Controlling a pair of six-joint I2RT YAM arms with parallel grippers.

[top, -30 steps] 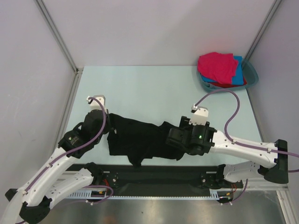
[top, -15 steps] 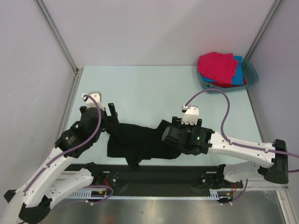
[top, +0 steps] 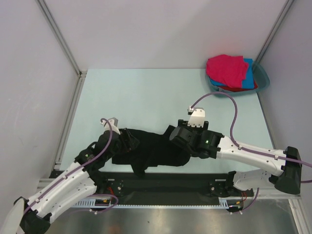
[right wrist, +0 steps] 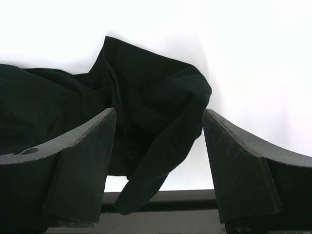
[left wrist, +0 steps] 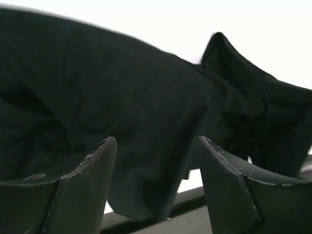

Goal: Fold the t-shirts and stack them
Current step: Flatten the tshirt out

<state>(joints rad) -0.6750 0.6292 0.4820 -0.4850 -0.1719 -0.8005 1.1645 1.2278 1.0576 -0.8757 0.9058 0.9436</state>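
Note:
The black t-shirt (top: 151, 150) lies crumpled near the table's front edge, and one fold droops over that edge (right wrist: 146, 190). My left gripper (top: 130, 141) is at the shirt's left end, open. In the left wrist view, black cloth (left wrist: 122, 97) bulges just beyond my left gripper (left wrist: 156, 146), with no pinch on it. My right gripper (top: 175, 137) is at the shirt's right end, also open. Its fingers (right wrist: 83, 161) stand wide on either side of a loose fold of the shirt (right wrist: 156, 112). The magenta t-shirt (top: 226, 68), the blue one (top: 250, 73) and the red one (top: 240, 89) are piled in the basin.
A teal basin (top: 264, 79) sits at the back right corner of the pale green table (top: 146, 97). Grey walls with metal posts close in the left, back and right. A black rail (top: 165, 183) runs along the near edge.
My left gripper opened, let go of the shirt's left end, and swung down and right toward the front edge. The right gripper shifted a little left. The shirt's left side has settled flatter.

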